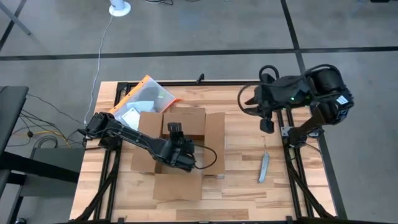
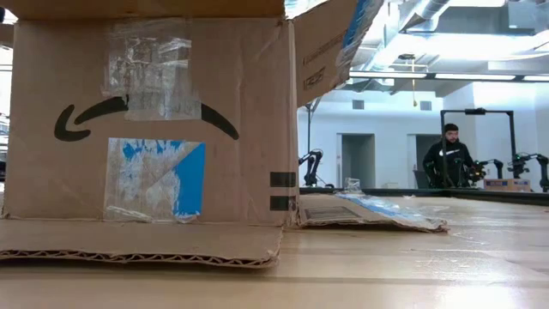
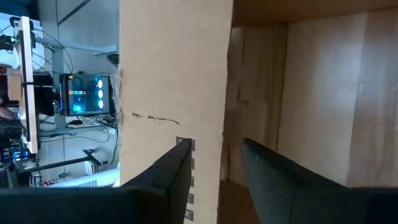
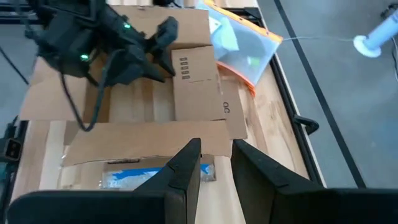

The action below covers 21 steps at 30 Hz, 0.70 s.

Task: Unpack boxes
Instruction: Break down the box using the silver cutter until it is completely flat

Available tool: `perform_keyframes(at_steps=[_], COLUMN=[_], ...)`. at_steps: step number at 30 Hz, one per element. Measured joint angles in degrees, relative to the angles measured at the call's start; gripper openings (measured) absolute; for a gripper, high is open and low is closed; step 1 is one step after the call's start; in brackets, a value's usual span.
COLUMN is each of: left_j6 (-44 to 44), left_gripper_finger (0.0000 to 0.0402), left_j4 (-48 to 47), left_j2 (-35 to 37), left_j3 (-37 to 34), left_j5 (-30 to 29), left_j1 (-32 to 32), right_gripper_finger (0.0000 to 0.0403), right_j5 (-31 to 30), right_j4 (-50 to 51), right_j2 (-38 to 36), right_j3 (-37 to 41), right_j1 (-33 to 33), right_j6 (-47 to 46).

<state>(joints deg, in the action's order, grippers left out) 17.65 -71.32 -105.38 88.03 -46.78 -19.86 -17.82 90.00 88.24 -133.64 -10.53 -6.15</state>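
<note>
Wooden table (image 1: 242, 193) bears opened box (image 1: 186, 124); person (image 2: 448, 154) stands behind.

Box (image 1: 177, 152) sits centre-left on the table (image 1: 242, 186), flaps splayed on all sides; left gripper (image 1: 176, 138) is in its open top, fingers astride the 12 o'clock flap, left arm lying across the 9 o'clock flap. Pouch (image 1: 146, 96) crowds the 11 o'clock corner. Bare wood from 3 to 5 o'clock, only a grey tool (image 1: 263, 168) there; right gripper (image 1: 267, 124) hangs above it at 2 o'clock.
</note>
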Motion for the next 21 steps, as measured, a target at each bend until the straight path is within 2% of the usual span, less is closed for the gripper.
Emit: perform_keyframes(at_steps=[6,10,15,21], left_j6=[0.35,0.35,1.75,1.07], left_gripper_finger=[0.0124,0.0124,0.0124,0.0124], left_j4=[3.05,3.64,3.57,4.16], left_j2=[0.00,-0.02,-0.02,-0.98], left_j3=[-2.48,-2.97,-2.97,-2.97], left_j5=[3.39,3.23,-3.13,-4.55], left_j1=[0.55,0.55,1.84,5.26], right_gripper_finger=[0.0078,0.0078,0.0078,0.0078], right_j5=[-0.07,-0.09,-0.09,-0.09], right_j4=[0.02,0.02,0.02,0.04], right_j2=[-0.17,-0.17,-0.17,-0.17], right_j3=[0.00,0.00,0.00,0.00], right_j1=[-2.55,-3.64,-5.00,-6.96], right_j6=[0.43,0.55,0.24,-1.21])
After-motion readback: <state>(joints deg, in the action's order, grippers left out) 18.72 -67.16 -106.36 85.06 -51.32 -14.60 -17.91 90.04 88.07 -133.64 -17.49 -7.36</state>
